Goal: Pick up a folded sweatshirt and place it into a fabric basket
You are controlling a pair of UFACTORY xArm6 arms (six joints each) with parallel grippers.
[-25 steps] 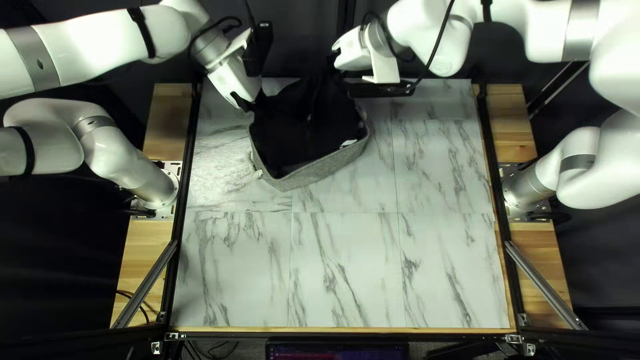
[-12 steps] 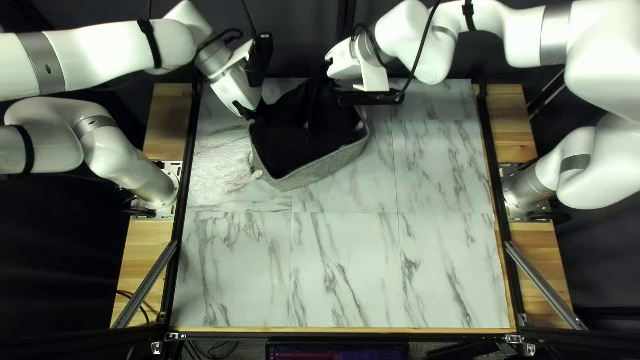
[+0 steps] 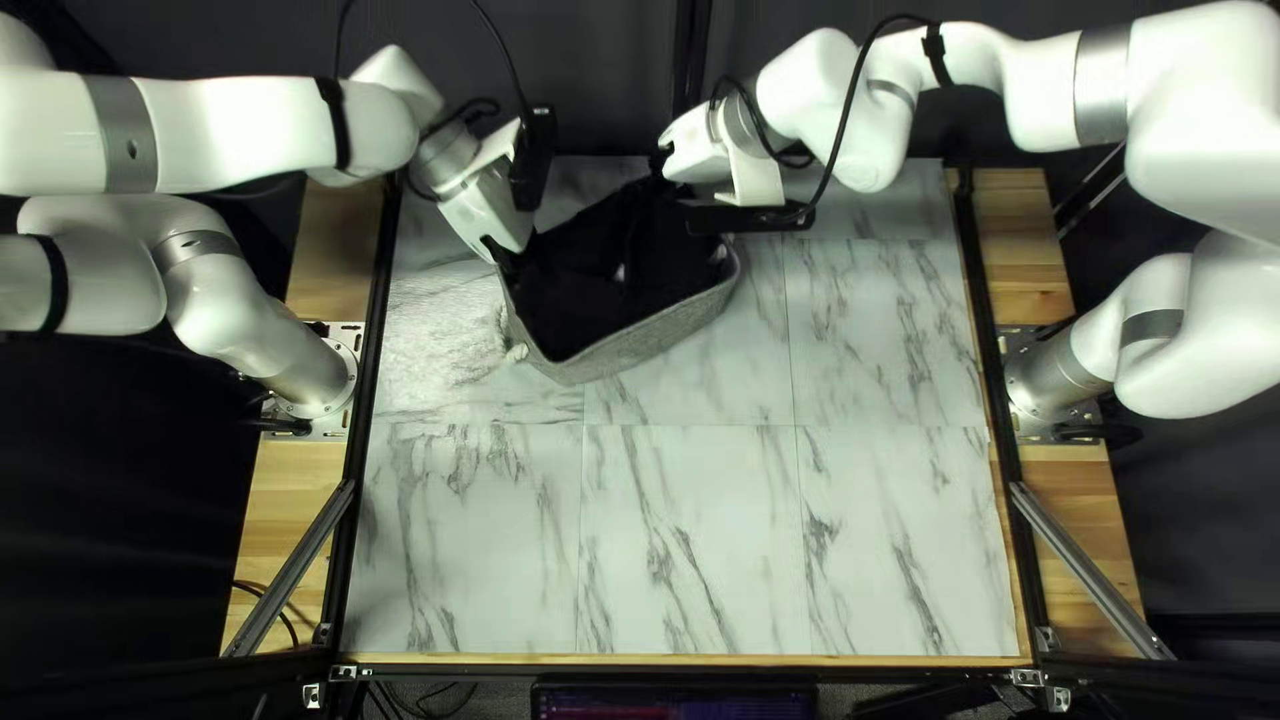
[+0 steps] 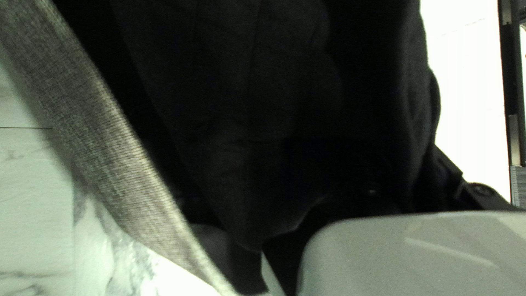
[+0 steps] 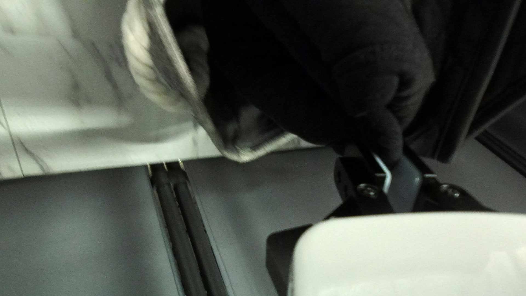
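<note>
While the right gripper (image 3: 663, 158) pinches one end of the black sweatshirt (image 3: 594, 230), its cloth reaches into the grey fabric basket (image 3: 647, 340).

In the right wrist view, both fingers (image 5: 372, 163) of the right gripper press a bunched bit of the sweatshirt between them. From that grip the garment spreads ahead of the gripper, with creases and a stitched seam showing close to the fingertips. A corner of the basket lies beside the held cloth, and a pale twisted-rope handle (image 5: 143, 60) passes through the basket wall a little farther from the gripper.

The left gripper (image 3: 504, 254) is at the basket's other side, by the rim. Whether it is open or closed on the cloth I cannot tell, as dark fabric and shadow hide it. More of the sweatshirt spreads directly ahead of it, and the basket's woven rim slants past beside it. The marble-patterned tabletop (image 3: 680, 534) lies under the basket and extends outward from both grippers.
</note>
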